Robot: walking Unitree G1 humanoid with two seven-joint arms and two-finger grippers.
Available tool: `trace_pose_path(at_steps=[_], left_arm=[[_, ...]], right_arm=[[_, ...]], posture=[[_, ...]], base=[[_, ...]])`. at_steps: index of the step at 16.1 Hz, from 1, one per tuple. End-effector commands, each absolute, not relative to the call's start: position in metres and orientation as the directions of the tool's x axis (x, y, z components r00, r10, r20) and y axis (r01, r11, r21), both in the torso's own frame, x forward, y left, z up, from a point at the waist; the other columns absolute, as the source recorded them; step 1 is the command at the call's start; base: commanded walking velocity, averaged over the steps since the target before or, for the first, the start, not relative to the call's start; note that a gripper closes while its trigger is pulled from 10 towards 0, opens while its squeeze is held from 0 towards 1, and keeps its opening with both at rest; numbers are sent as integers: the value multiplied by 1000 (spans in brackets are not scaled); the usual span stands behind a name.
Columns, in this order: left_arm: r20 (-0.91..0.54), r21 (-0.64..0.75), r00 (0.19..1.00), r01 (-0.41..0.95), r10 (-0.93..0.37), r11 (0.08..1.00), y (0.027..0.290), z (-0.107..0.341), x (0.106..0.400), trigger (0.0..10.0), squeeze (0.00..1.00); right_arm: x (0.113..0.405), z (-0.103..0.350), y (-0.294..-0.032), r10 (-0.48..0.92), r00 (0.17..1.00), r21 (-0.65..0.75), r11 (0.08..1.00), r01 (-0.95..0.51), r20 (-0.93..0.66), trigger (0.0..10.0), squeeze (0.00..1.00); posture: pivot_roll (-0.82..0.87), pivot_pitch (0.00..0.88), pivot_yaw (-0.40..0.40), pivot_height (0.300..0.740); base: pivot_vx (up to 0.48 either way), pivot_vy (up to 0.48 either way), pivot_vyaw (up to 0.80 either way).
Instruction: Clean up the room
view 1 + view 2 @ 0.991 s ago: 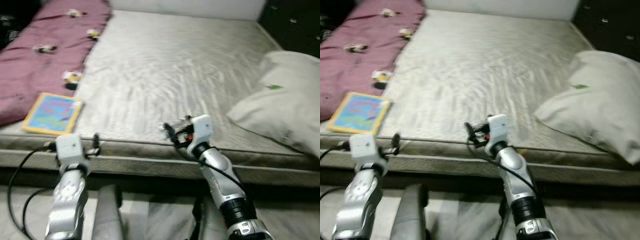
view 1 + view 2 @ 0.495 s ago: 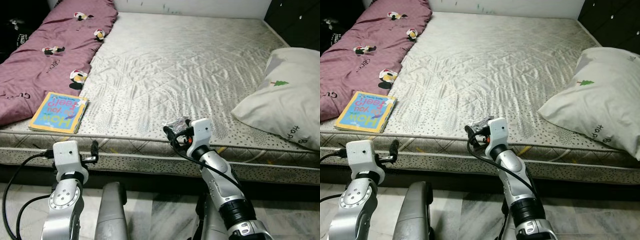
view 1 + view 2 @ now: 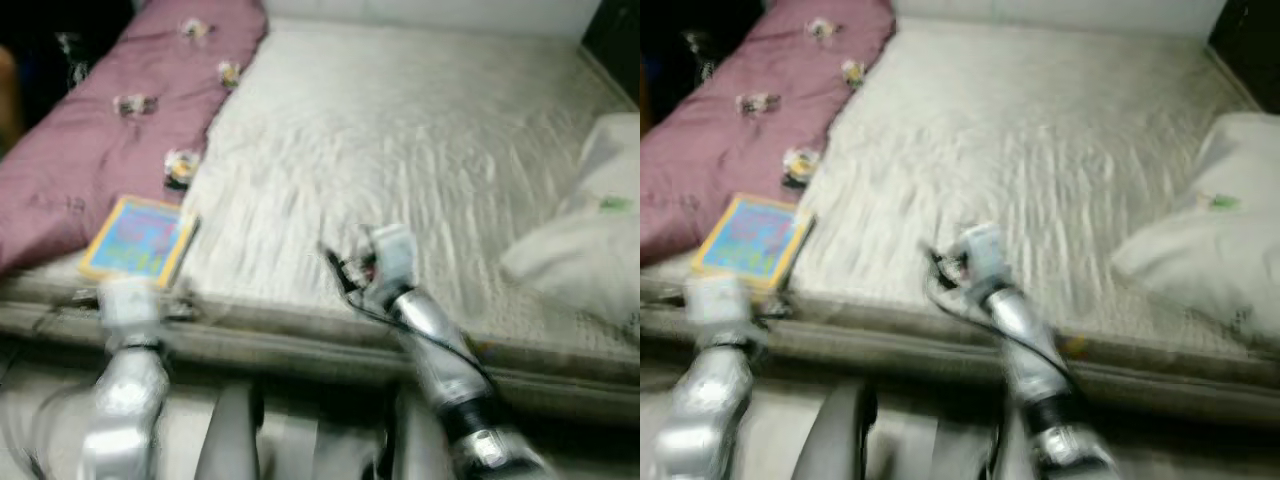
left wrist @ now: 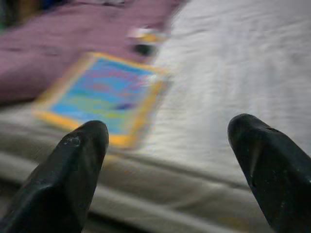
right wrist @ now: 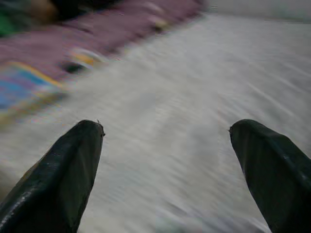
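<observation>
Here, blurred head views of a bed with a pale quilted mattress. At 10 o'clock, a maroon blanket with small cartoon patches, along the bed's left side. At 9 o'clock, near the front edge and just beside the blanket, a children's book with blue cover and yellow border, flat on the mattress. At 3 o'clock, a white pillow with a small green mark.

Left gripper low at 7 o'clock, short of the mattress edge, jaws wide apart and holding nothing, aimed at the book. Right gripper at centre, over the front edge of the mattress, jaws likewise spread wide and empty, with bare mattress between the fingers. Too blurred to tell anything small by the right wrist.
</observation>
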State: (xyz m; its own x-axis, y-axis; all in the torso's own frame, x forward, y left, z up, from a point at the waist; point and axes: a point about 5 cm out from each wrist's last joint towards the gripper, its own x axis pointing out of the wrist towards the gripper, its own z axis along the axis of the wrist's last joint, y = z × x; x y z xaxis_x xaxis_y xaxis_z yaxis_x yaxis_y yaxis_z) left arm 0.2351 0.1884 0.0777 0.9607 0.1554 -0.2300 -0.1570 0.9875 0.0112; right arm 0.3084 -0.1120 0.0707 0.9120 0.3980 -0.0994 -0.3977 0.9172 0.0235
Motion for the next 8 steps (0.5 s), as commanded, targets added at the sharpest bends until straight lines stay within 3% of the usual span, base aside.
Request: trace_pose_path(at_steps=[1, 3, 8], left_arm=[[-257, 49, 949, -176, 183, 983, 198, 75, 229, 10000, 0], [-272, 64, 943, -181, 191, 981, 201, 74, 222, 10000, 0], [-293, 125, 932, -184, 213, 975, 209, 83, 190, 10000, 0]], right_arm=[[310, 72, -104, 404, 910, 43, 915, -402, -96, 10000, 0], [313, 73, -99, 405, 910, 57, 914, -401, -89, 10000, 0], [316, 68, -79, 457, 884, 92, 889, -449, -96, 10000, 0]], posture=[[140, 26, -39, 542], [157, 39, -37, 542], [280, 113, -39, 487]], base=[[0, 0, 0], [0, 0, 0], [0, 0, 0]])
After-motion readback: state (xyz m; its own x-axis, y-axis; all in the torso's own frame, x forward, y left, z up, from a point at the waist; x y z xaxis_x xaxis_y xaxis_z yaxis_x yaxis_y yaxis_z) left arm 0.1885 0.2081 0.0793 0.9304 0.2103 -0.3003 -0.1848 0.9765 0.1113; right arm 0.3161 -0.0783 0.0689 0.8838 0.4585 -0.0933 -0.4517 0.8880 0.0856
